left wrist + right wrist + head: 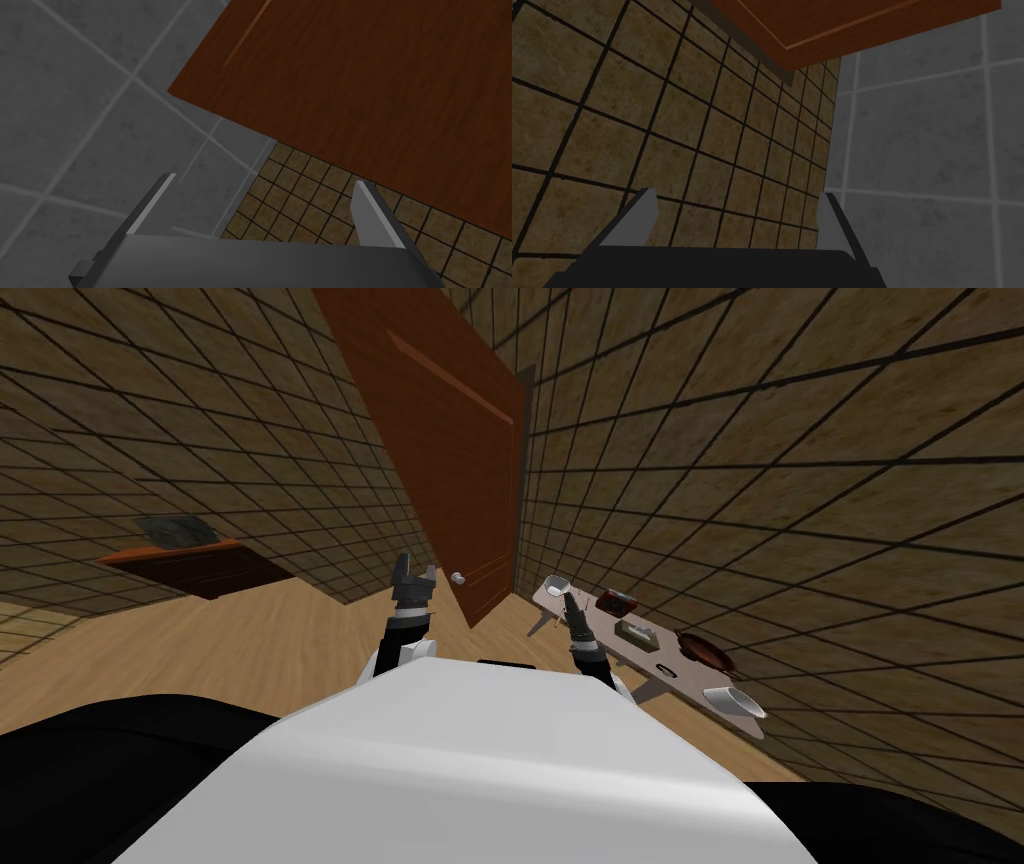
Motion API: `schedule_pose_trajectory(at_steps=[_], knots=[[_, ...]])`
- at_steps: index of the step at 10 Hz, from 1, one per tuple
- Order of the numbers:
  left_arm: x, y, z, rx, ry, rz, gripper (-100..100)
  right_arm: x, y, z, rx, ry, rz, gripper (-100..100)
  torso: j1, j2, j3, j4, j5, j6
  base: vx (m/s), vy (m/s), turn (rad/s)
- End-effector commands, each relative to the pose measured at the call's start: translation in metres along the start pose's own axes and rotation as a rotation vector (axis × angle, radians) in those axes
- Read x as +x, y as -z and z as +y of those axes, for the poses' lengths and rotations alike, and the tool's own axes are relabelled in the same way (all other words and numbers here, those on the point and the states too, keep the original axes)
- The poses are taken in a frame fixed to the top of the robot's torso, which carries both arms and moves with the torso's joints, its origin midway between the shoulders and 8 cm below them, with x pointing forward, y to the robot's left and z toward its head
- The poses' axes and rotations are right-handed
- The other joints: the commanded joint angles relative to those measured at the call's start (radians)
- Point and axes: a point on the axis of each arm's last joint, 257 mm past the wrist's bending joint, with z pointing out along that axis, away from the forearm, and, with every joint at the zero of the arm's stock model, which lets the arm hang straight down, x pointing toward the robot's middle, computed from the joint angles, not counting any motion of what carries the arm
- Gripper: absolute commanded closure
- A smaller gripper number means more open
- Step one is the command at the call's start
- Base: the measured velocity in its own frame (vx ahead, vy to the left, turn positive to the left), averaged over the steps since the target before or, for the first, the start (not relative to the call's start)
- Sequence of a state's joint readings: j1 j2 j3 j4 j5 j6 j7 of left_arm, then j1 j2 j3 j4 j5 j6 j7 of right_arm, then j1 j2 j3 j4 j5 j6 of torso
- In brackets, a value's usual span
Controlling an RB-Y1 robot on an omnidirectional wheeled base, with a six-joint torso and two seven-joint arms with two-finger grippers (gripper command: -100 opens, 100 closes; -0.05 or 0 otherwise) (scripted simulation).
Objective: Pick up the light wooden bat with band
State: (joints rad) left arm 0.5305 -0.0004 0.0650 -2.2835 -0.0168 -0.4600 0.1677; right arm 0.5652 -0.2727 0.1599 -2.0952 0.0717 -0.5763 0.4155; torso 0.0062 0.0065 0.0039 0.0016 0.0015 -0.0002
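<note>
Both hands empty: left gripper [265, 179] and right gripper [739, 192] each hold 2 fingers spread, up at centre frame before the door [450, 438]. The bat is too small to tell apart among clutter on the table [695, 681], right of centre; axis unreadable. Expect it stiff, smooth, fairly light. You'd best grip across the handle, near the band.

The bat is too small to pick out among the things on the bench [648, 654], which stands along the tiled wall. Its colour, its band and its pose cannot be told, nor which edge of the bench it lies near.
</note>
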Motion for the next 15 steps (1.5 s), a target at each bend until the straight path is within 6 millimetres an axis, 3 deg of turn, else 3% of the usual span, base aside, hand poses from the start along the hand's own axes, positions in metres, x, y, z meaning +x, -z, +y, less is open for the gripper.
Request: schedule_pose_trajectory(at_steps=[1,2,4,7,8,9,10,11,12,13,14,15], knots=[[0.0,0.0,0.0,0.0,0.0,0.0,0,0.027,0.015,-0.009,0.024,0.081,0.093,-100,0.0,0.0,0.0,0.0,0.0,0.0,-0.062,0.099,0.204],[0.0,0.0,0.0,0.0,0.0,0.0,0,0.028,0.015,-0.009,0.02,0.097,0.099,-100,0.0,-0.001,-0.001,0.0,0.0,0.0,-0.036,0.06,0.056],[0.0,0.0,0.0,0.0,0.0,0.0,0,0.065,0.042,-0.025,0.052,0.192,0.225,-100,-0.004,-0.004,-0.002,-0.001,-0.001,0.0,-0.017,0.053,0.226],[0.0,0.0,0.0,0.0,0.0,0.0,0,0.088,0.06,-0.033,0.055,0.28,0.313,-100,-0.004,-0.006,-0.003,-0.001,-0.001,0.0,0.003,0.04,0.105],[0.0,0.0,0.0,0.0,0.0,0.0,0,0.106,0.08,-0.043,0.068,0.335,0.387,-100,-0.005,-0.006,-0.004,-0.001,-0.001,0.0,0.011,0.037,0.235],[0.0,0.0,0.0,0.0,0.0,0.0,0,0.107,0.081,-0.042,0.063,0.345,0.393,-100,-0.005,-0.007,-0.004,-0.001,-0.001,0.0,0.016,0.025,0.111],[0.0,0.0,0.0,0.0,0.0,0.0,0,0.124,0.103,-0.053,0.075,0.399,0.471,-100,-0.006,-0.007,-0.004,-0.001,-0.001,0.001,0.033,0.03,0.225],[0.0,0.0,0.0,0.0,0.0,0.0,0,0.126,0.104,-0.052,0.069,0.411,0.478,-100,-0.006,-0.008,-0.004,-0.002,-0.001,0.0,0.031,0.016,0.098],[0.0,0.0,0.0,0.0,0.0,0.0,0,0.142,0.13,-0.063,0.08,0.464,0.558,-100,-0.006,-0.008,-0.004,-0.002,-0.001,0.001,0.038,0.019,0.229],[0.0,0.0,0.0,0.0,0.0,0.0,0,0.144,0.131,-0.062,0.072,0.477,0.567,-100,-0.007,-0.008,-0.005,-0.002,-0.001,0.0,0.037,0.01,0.137],[0.0,0.0,0.0,0.0,0.0,0.0,0,0.158,0.158,-0.072,0.083,0.525,0.648,-100,-0.007,-0.008,-0.005,-0.002,-0.001,0.001,0.052,0.017,0.269],[0.0,0.0,0.0,0.0,0.0,0.0,0,0.16,0.16,-0.072,0.071,0.543,0.66,-100,-0.007,-0.009,-0.005,-0.002,-0.001,0.0,0.048,0.003,0.096]])
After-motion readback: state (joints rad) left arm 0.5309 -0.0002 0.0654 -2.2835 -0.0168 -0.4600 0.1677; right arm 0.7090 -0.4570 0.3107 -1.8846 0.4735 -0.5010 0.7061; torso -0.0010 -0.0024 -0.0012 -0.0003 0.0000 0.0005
